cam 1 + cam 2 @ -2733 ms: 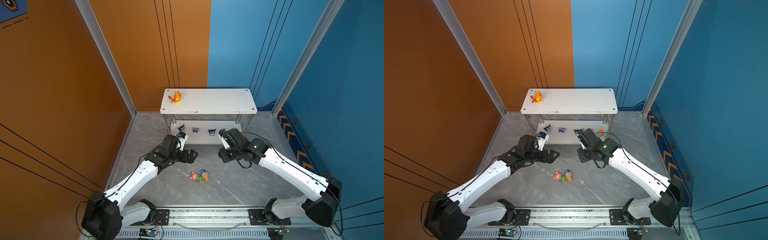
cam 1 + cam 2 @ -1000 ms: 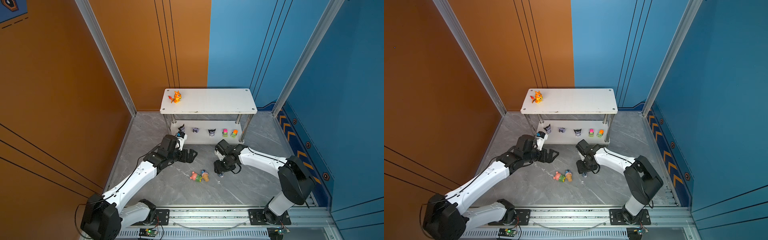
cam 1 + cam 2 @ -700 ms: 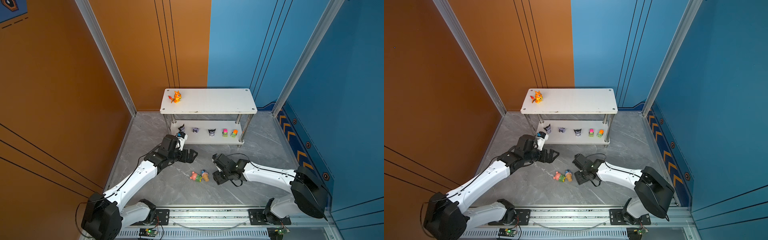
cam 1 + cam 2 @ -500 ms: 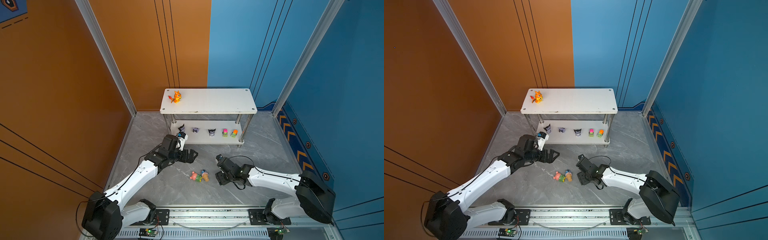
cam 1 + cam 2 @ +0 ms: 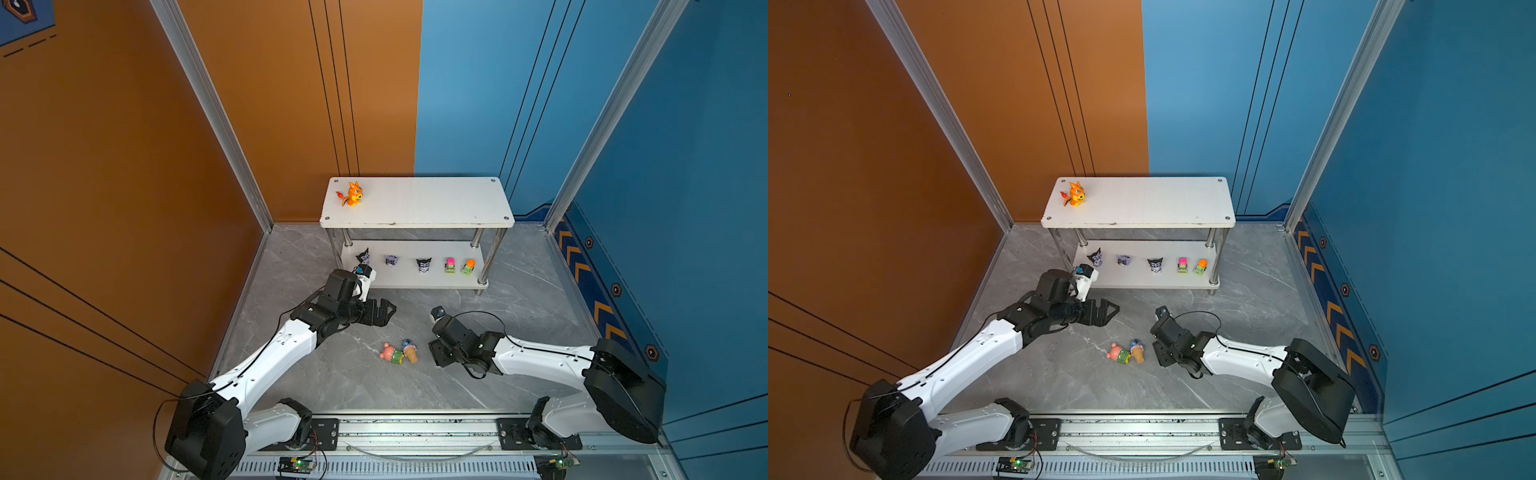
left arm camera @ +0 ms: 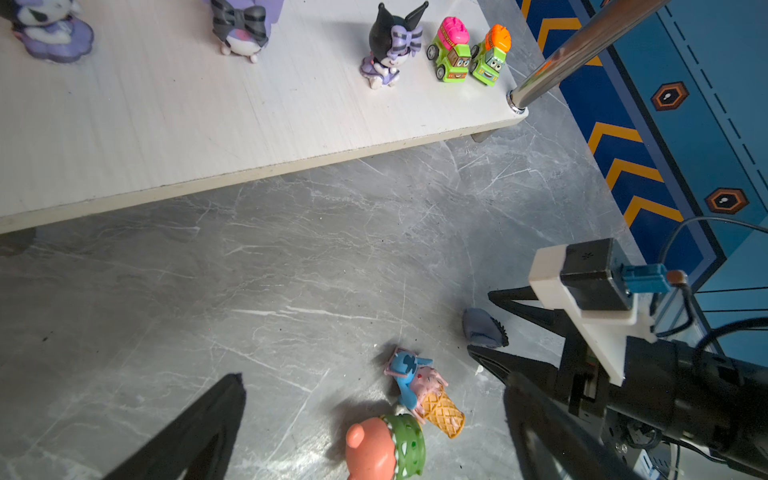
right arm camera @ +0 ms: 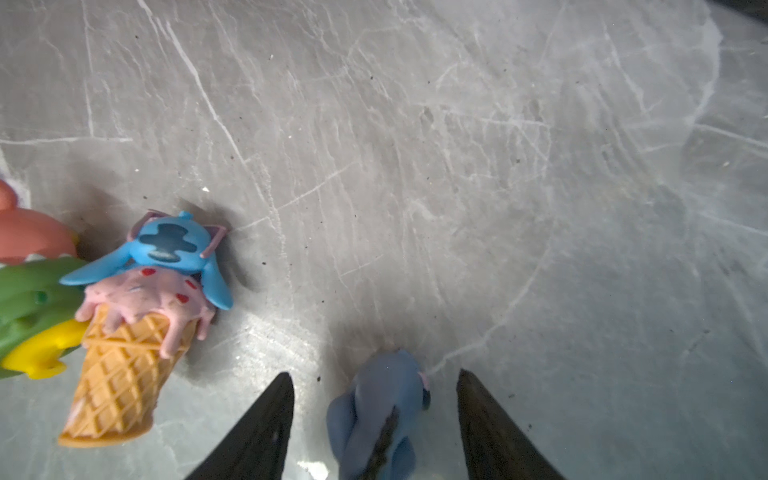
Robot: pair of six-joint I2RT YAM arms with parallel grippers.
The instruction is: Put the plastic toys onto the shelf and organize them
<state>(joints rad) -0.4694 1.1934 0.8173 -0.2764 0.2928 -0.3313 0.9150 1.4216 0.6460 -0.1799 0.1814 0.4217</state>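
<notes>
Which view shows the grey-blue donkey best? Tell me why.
The right wrist view: the grey-blue donkey lies close up between the right gripper's open jaws. The left wrist view shows it small; in both top views that gripper hides it.

no legible text, no readable labels, brands or numbers

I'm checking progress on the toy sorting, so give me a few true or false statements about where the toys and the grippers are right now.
1. The orange dragon stands on the shelf, on its top board. True.
2. Both blocky cars sit on the top board. False: the pink car and orange car stand on the lower board.
3. The right gripper straddles the grey-blue donkey on the floor. True.
4. The left gripper holds the pink bear. False: it is open and empty; the bear lies on the floor beside the cone creature.
</notes>
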